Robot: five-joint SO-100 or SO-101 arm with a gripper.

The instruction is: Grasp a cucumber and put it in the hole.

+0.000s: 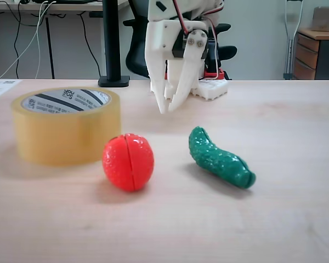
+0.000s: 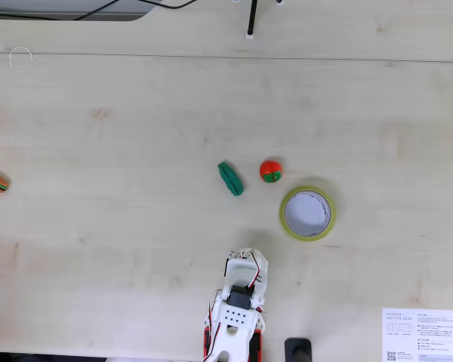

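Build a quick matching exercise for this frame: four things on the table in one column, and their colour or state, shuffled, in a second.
Things:
1. cucumber
2. tape roll
3. round toy
4. hand

States:
A. red, with a seam down the middle
B. yellowish-tan, lying flat, hole facing up
C. white, hanging above the table, holding nothing
D. dark green and bumpy, lying on its side

Pairs: 1-D, 2-B, 3-A, 4-C

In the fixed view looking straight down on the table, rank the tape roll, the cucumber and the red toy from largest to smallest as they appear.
1. Tape roll, clearly the largest.
2. Cucumber, longer than the red toy but narrower.
3. Red toy, smallest.

All three lie on the same tabletop, so camera distance hardly distorts this.
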